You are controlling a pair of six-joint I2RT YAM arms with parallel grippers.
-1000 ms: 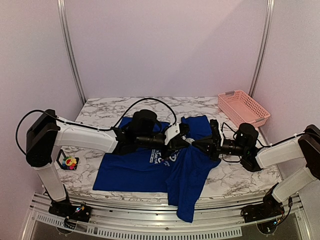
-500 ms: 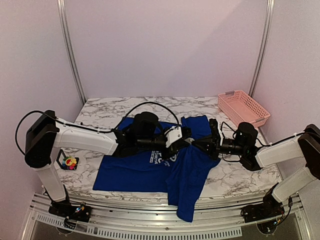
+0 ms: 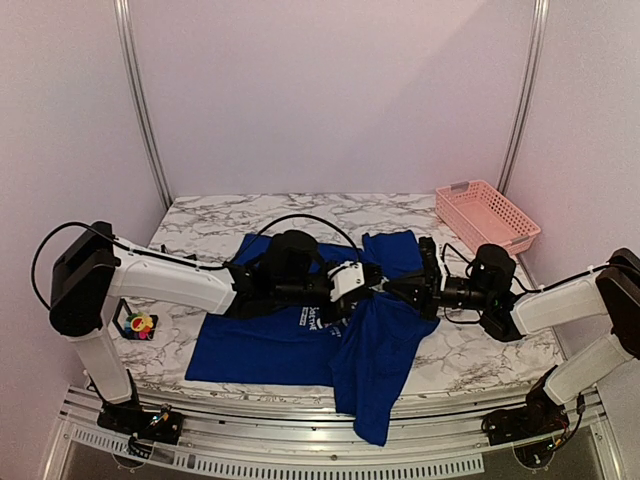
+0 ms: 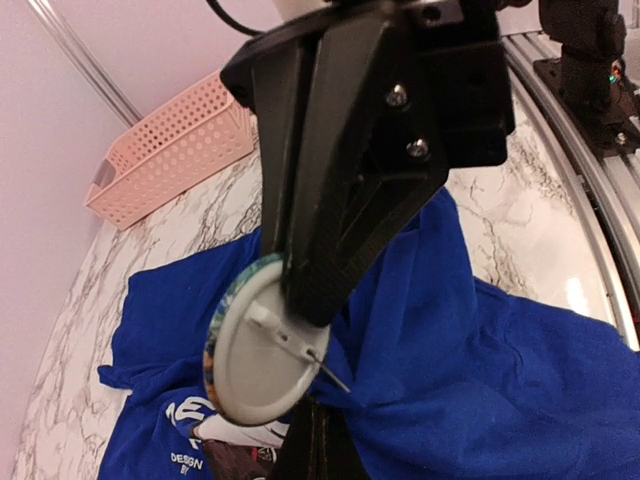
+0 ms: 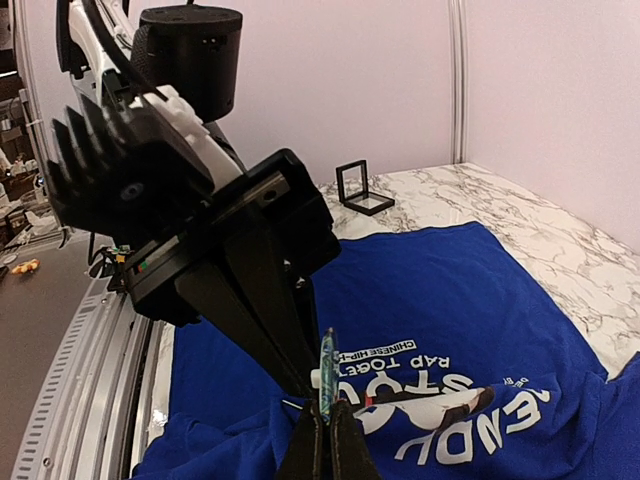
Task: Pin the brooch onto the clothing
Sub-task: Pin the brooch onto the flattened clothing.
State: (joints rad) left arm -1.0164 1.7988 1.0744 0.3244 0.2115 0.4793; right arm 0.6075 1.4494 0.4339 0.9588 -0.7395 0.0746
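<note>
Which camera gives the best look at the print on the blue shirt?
The right wrist view: the print is large, with clear white lettering. The top view shows it tiny and partly hidden; the left wrist view catches only a corner.

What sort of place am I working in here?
Probably a lab robot booth: plain pale walls with metal corner posts, a marble-patterned tabletop, and a slotted aluminium rail carrying the arm bases.

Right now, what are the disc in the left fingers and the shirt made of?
Disc: smooth pale-grey back, matte, probably plastic or painted metal; its thin pin looks like metal wire. Shirt: matte blue fabric, likely cotton, judging by its soft folds.
</note>
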